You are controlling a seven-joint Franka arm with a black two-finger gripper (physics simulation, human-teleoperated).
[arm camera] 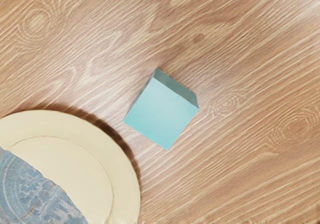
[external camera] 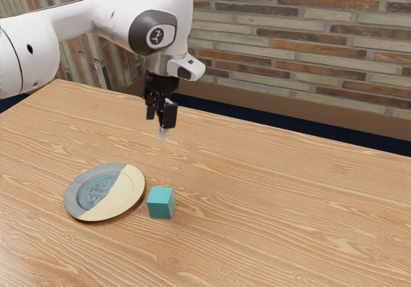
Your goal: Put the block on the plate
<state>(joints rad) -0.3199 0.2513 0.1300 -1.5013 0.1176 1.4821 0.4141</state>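
Plate (external camera: 125,196) comes first from the exterior view's left, flat on the wooden table (external camera: 276,216), part mottled blue-grey and part plain cream, with a raised rim. Above it, the white arm (external camera: 96,14) reaches in from the exterior view's upper left. Next, toward the exterior view's right, the teal block (external camera: 159,205) sits directly on the wood, just beside the plate's cream side; the wrist view shows bare wood between block and rim, so the two are not touching. The block rests level on one face. At about the same place across the exterior view, but farther back and well above the tabletop, the black gripper (external camera: 160,121) points down, released, its two fingers standing apart with nothing between them. Brick wall (external camera: 302,49) runs behind the table toward the exterior view's right.
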